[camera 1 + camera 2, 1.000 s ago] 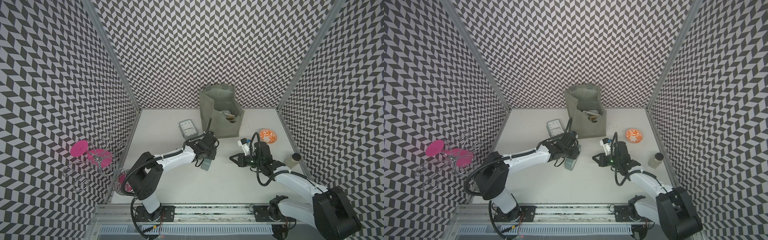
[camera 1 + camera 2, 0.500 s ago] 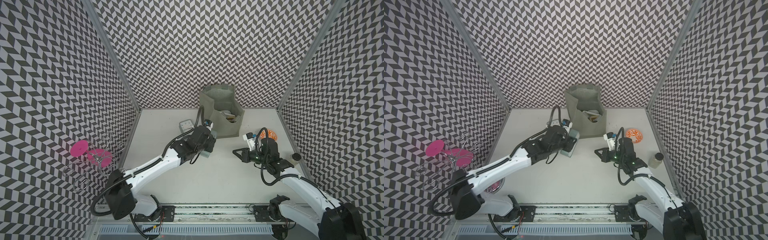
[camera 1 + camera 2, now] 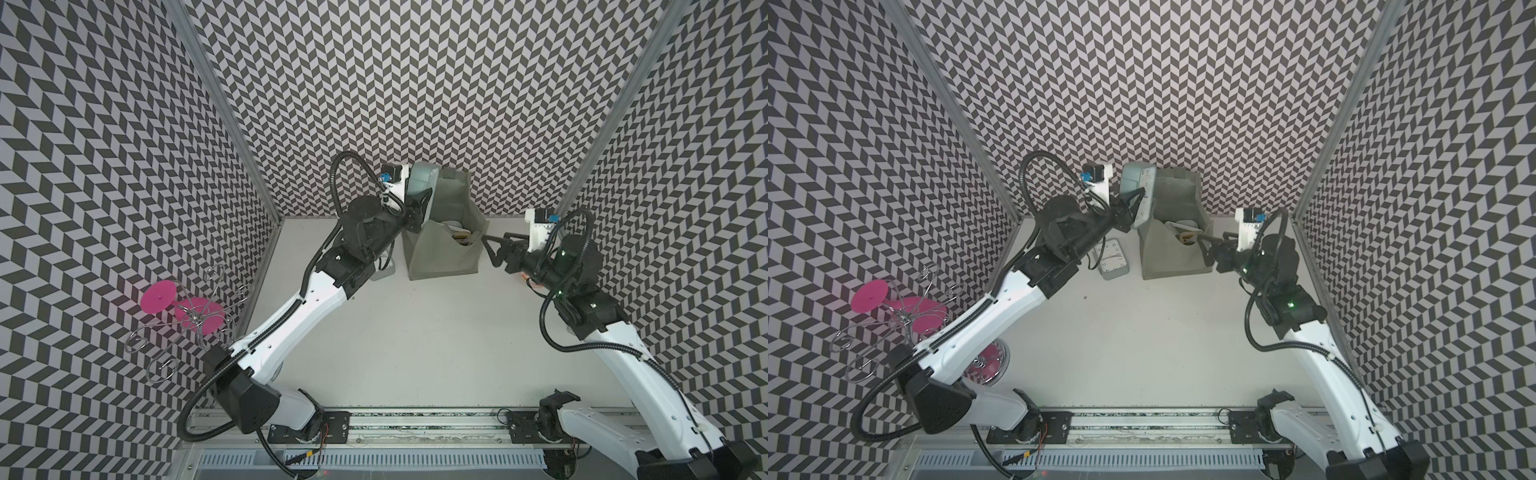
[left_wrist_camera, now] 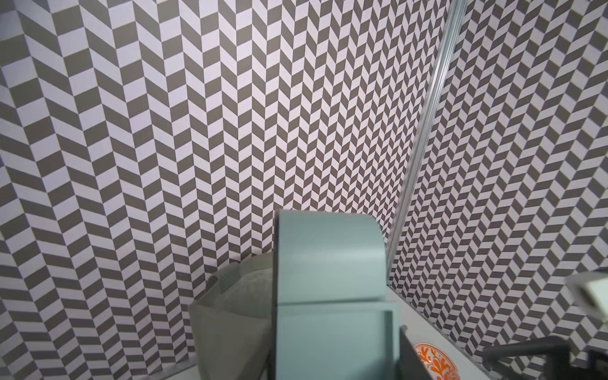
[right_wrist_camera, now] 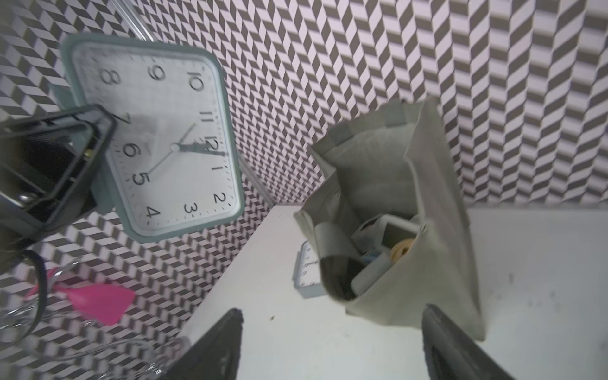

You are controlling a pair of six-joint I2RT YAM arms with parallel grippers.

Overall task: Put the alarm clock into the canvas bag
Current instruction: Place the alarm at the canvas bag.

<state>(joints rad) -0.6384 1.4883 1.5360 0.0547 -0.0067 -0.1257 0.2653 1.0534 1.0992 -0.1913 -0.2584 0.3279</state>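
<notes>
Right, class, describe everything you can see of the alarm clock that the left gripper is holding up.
The alarm clock is a rounded-square grey-green case, plastic by its look, with a white face, black numerals and thin hands; its back has a recessed panel. It hangs tilted in the air by the open top of the canvas bag, not yet inside. Only the left gripper touches it, clamped near the 6 and 7.

Open-topped canvas bag (image 3: 440, 262), small items (image 3: 459, 232) crowding its bottom, alarm clock (image 3: 422, 180) hanging over its rim, second clock (image 3: 1112, 259) lying just beside it, bare table (image 3: 415, 332) in front of it.
</notes>
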